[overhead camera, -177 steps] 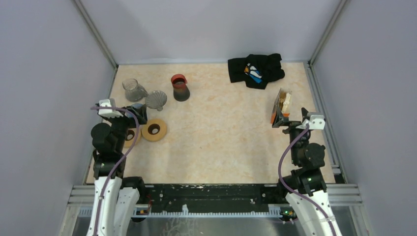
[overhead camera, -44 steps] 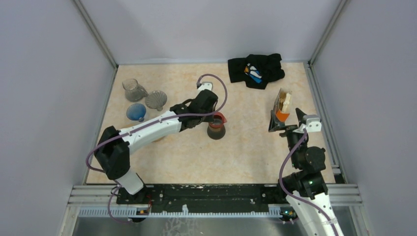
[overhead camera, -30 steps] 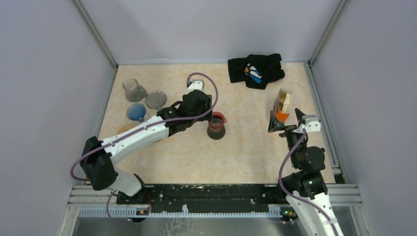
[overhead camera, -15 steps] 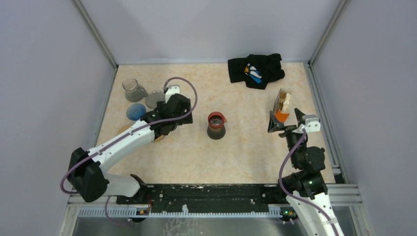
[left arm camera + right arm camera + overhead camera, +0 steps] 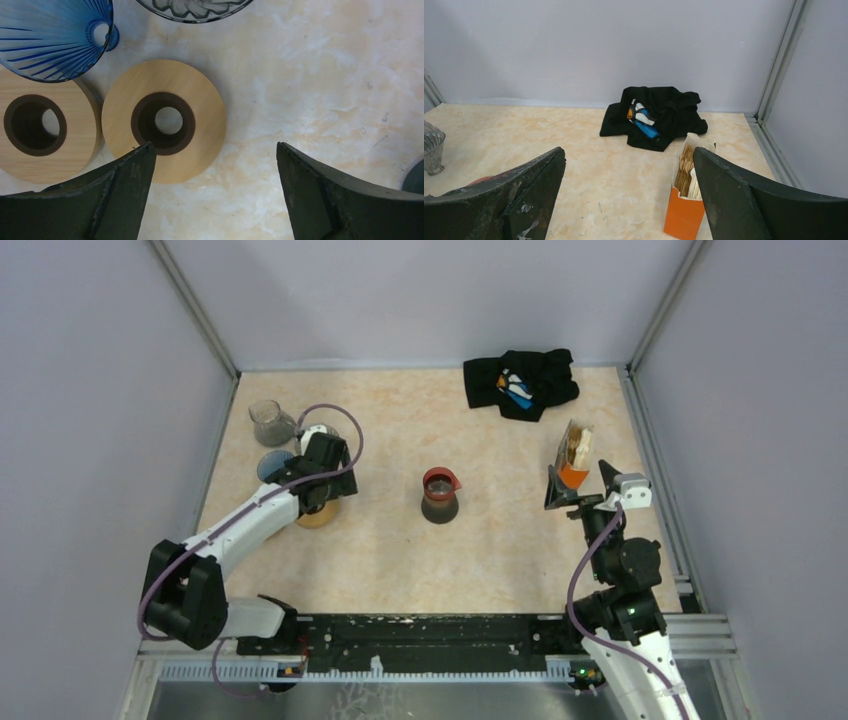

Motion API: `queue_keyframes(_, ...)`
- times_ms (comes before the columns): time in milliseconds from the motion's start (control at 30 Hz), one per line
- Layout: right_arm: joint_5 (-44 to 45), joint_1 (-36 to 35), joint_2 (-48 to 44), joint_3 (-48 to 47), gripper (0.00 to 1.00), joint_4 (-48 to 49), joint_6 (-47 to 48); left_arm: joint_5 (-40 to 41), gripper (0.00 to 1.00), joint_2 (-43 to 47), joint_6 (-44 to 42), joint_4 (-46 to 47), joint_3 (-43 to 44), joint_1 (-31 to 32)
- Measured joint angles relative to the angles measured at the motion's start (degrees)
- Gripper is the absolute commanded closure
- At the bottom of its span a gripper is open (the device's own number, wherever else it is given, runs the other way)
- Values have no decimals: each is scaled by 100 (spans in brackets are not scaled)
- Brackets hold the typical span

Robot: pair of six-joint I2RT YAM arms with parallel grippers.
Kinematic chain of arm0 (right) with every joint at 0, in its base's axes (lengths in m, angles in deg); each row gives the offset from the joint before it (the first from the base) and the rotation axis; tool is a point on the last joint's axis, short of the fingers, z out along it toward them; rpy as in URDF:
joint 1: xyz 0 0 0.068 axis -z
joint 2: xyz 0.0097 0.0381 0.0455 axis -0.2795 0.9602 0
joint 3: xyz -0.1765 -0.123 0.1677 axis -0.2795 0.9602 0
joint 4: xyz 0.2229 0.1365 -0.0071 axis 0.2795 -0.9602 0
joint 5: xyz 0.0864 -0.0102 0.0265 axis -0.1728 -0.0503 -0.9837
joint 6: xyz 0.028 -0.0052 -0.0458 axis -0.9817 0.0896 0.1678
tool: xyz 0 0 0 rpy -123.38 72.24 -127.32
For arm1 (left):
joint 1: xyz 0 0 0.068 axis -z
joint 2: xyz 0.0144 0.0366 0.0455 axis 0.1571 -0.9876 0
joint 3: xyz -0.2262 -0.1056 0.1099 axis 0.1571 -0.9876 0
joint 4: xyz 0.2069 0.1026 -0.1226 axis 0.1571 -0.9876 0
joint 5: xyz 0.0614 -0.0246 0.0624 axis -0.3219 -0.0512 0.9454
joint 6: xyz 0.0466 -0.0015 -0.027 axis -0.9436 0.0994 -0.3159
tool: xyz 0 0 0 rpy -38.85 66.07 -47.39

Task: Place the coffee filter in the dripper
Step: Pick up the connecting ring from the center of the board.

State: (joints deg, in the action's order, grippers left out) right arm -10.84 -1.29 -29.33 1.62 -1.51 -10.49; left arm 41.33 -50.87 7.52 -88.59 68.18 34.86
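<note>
1. The marbled beige surface (image 5: 500,540) carries everything.
2. A crumpled black cloth (image 5: 520,382) lies at the far right.
3. The left pincer (image 5: 214,150) hangs spread wide and empty, its left finger over the rim of a flat wooden ring (image 5: 200,125).
4. The right pincer (image 5: 628,150) is also spread apart, gripping nothing.
5. A dark glass carafe with a red top (image 5: 440,496) stands mid-surface.
6. An orange carton (image 5: 683,219) near the right pincer holds the brown paper coffee filters (image 5: 687,172).
7. A second wooden ring (image 5: 75,142) sits beside the first.
8. A blue ribbed cone dripper (image 5: 55,35) lies just beyond the rings.
</note>
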Motion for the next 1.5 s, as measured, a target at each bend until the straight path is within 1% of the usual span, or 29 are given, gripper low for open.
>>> queue_keyframes(133,-2,-2,0,0,1,0,0,-166,9,-280,-125,229,-66,-271)
queue_keyframes(400,-4,-2,0,0,1,0,2,-498,15,-997,-273,470,-72,-586)
queue_keyframes(600,-4,-2,0,0,1,-2,4,-752,22,-1390,-326,533,-70,-704)
queue_keyframes(700,-4,-2,0,0,1,-2,15,-846,28,-1554,-326,533,-66,-721)
queue_keyframes(800,-4,-2,0,0,1,0,17,-911,35,-1593,-332,535,-22,-723)
queue_keyframes(967,-4,-2,0,0,1,0,17,-977,50,-1596,-348,472,-13,-734)
queue_keyframes(1067,-4,-2,0,0,1,0,17,-1056,56,-1582,-354,455,4,-761)
queue_keyframes(1300,-4,-2,-2,0,1,0,17,-1403,65,-1429,-350,219,4,-739)
queue_keyframes(1500,-7,-9,-24,0,1,0,17,-1676,67,-1147,-323,-212,70,-531)
